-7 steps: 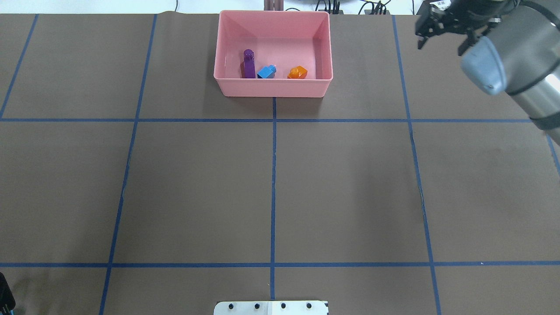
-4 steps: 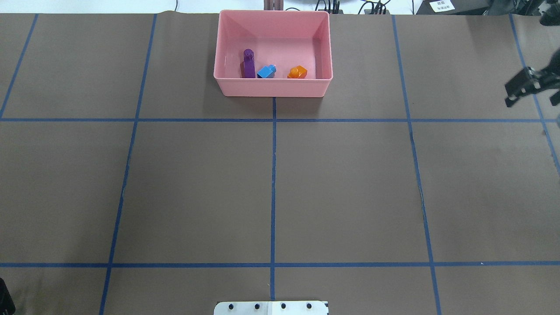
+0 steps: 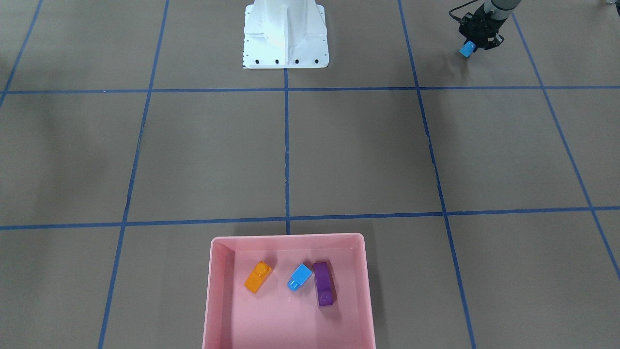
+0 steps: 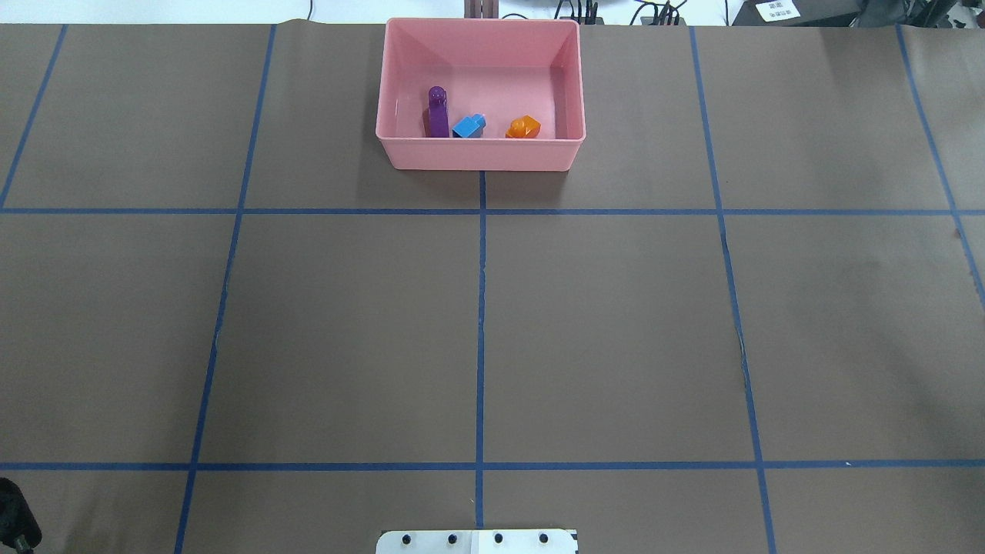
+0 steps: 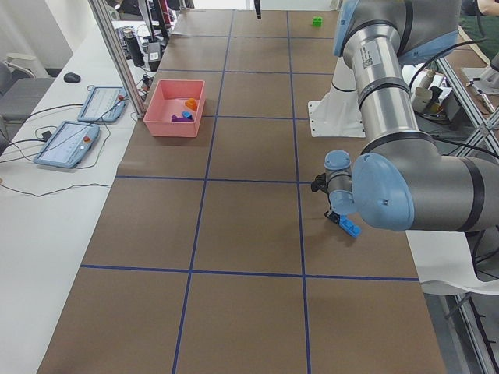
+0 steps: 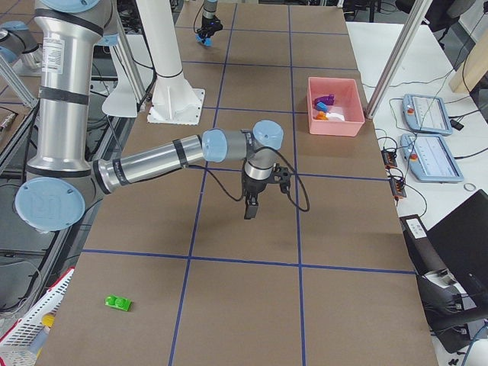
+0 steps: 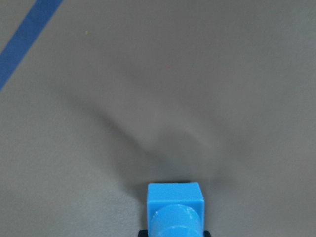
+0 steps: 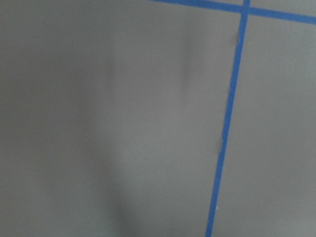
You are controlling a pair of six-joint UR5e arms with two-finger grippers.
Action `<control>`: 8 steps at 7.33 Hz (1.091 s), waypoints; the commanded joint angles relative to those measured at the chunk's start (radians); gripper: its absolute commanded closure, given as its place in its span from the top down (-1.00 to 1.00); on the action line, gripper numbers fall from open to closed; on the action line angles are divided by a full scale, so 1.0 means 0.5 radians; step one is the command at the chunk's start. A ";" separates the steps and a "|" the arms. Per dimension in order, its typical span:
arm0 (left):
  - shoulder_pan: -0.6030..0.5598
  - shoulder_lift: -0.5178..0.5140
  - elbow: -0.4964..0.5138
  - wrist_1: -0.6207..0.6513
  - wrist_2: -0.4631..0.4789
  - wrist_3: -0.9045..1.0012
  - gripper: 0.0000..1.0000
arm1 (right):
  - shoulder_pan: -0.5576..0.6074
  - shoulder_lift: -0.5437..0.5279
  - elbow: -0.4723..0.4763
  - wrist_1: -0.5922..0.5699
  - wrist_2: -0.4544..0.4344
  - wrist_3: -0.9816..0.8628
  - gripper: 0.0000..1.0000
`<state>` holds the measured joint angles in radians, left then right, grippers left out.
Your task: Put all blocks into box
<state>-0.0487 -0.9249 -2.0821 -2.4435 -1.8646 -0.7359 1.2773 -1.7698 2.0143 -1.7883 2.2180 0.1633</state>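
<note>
Looks down from behind and opposite, sharing the box [image 4: 481, 158]; along the counter [image 5: 249, 226] from both ends; from wrists, close onto the blue block [image 7: 174, 197] in the left tool [image 3: 470, 47].

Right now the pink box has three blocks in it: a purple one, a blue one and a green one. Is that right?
Not quite. The pink box does hold three blocks, a purple block, a blue block and an orange block, not a green one. The exterior front-facing view shows this. The green block lies outside the box, as seen in the exterior right view.
</note>
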 commanded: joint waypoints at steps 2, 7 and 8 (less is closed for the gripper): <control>-0.903 -0.806 -0.054 0.493 -0.613 0.017 -1.00 | 0.047 -0.509 -0.058 0.327 0.006 -0.169 0.96; -1.665 -2.574 0.578 1.708 -0.741 -0.016 -1.00 | 0.374 -0.936 -0.511 1.019 0.143 -0.419 0.96; -1.758 -2.820 0.842 1.687 -0.741 -0.156 -1.00 | 0.433 -1.000 -0.607 1.146 0.169 -0.419 0.96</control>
<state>-0.8562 -2.1573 -1.8249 -1.6153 -2.2342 -0.7572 1.4520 -2.2245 1.7783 -1.3161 2.2747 -0.0478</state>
